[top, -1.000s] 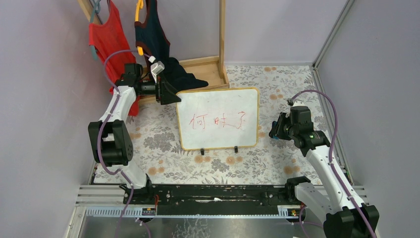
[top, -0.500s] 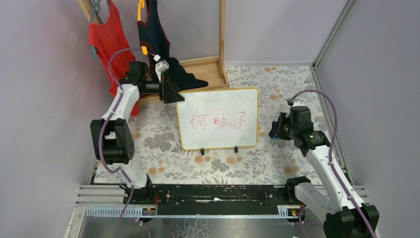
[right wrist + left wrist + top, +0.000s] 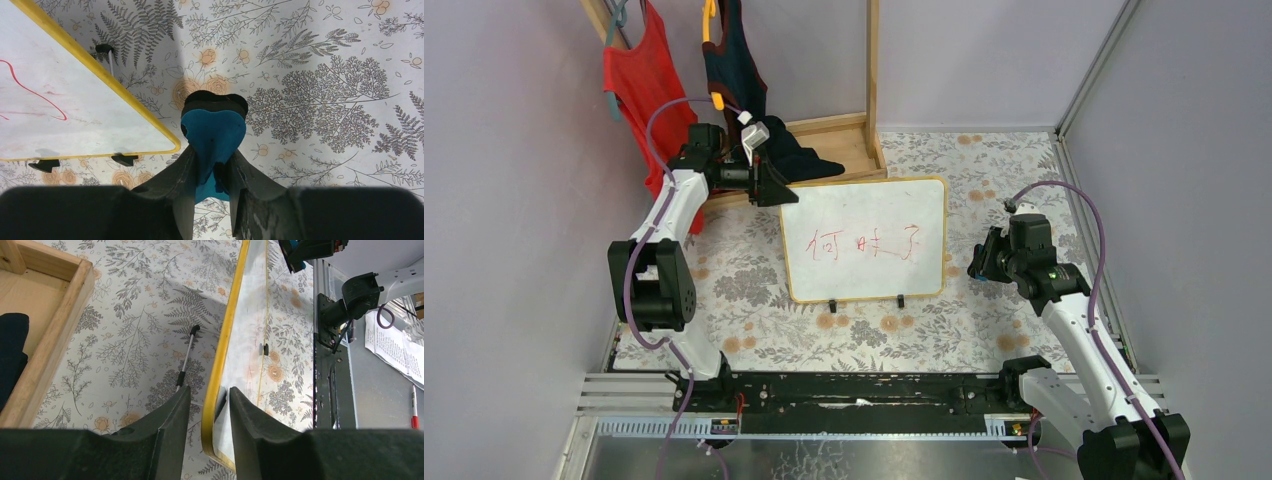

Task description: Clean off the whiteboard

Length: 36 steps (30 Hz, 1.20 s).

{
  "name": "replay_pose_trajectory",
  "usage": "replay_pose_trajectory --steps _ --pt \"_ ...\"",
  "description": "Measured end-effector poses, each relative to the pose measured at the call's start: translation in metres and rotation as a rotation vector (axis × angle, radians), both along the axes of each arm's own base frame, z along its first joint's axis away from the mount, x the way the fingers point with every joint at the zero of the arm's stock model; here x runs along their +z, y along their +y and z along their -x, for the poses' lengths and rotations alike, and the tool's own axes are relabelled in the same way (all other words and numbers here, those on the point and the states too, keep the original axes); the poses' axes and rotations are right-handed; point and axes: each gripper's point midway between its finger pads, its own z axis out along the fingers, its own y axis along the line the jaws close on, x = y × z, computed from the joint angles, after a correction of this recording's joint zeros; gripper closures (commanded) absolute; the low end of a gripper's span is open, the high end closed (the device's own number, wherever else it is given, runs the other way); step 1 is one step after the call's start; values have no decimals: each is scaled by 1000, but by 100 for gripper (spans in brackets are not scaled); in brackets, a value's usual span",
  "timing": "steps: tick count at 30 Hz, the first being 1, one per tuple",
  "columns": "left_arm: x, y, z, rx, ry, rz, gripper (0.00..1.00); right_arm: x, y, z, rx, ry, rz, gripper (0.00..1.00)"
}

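The whiteboard (image 3: 864,215) has a smooth, glossy face; the worktop (image 3: 744,285) wears a matt floral covering; the rack tray (image 3: 52,340) is bare wood; the blue eraser (image 3: 212,125) looks matt.

**Left arm reaching farther out along the board's upper-left corner**

Over the last second the left gripper (image 3: 209,394) is creeping to the right and a little away from the arm bases, pressing in on the whiteboard (image 3: 864,215) at its upper-left corner as seen from above. Its fingers (image 3: 170,430) are straddling the yellow frame (image 3: 220,350) there, one on each side. The white wrist camera (image 3: 755,133) is sliding rightward with it, over the dark garment (image 3: 802,160). The white forearm (image 3: 669,205) is leaning farther right, the elbow joint (image 3: 652,285) is edging right, and the purple cable loop (image 3: 674,104) is arching higher and farther right in front of the red garment (image 3: 636,70).
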Motion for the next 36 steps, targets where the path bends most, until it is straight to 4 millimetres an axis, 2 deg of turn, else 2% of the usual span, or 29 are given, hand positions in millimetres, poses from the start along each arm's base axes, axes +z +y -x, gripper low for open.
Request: replay_pose_trajectory --steps 3,14,20,30,36 --pt "-1 0 0 3 1 -4 74 0 0 0 1 0 0 100" --pt "0 -1 1 -1 8 0 86 0 0 0 2 0 0 100" --pt "1 -2 3 -6 22 10 100 0 0 0 1 0 0 100" --pt "-2 -2 1 -5 31 9 100 1 1 0 4 -4 -2 100" --pt "-3 -2 1 -3 33 7 100 12 17 -4 62 -47 -7 100"
